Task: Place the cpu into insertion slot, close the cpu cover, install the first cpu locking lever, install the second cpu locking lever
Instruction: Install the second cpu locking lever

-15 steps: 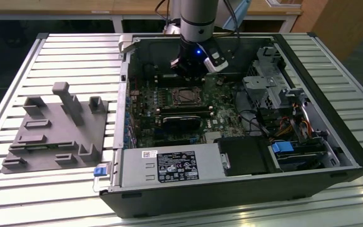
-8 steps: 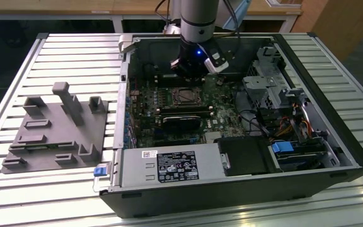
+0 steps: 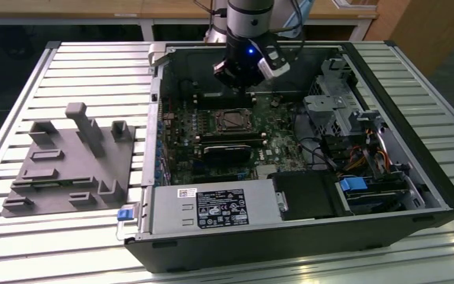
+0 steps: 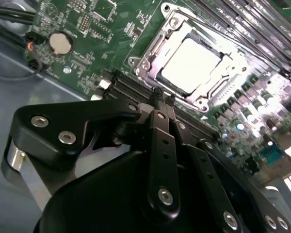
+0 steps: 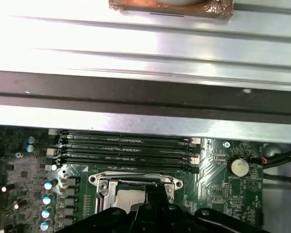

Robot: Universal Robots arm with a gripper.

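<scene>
In the second wrist view the cpu (image 4: 191,63) lies flat in the socket, its pale metal top glaring in the light. The silvery cpu cover (image 4: 148,62) frames it and appears to lie down over its edges. Whether the locking levers are latched I cannot tell. My gripper (image 4: 163,98) hovers just beside the socket with its black fingers pressed together, holding nothing. In the exterior view the gripper (image 3: 240,86) hangs above the motherboard, behind the socket (image 3: 231,120). The first wrist view has the socket (image 5: 131,187) right in front of the gripper (image 5: 155,196).
The open computer case (image 3: 440,177) lies on a slatted table. Memory sticks (image 5: 126,148) run beside the socket, with a coin battery (image 5: 239,167) nearby. A power supply box (image 3: 211,210) sits at the case front, and cables and drive bays (image 3: 345,118) to the exterior view's right. A grey fixture (image 3: 69,160) stands outside on the exterior view's left.
</scene>
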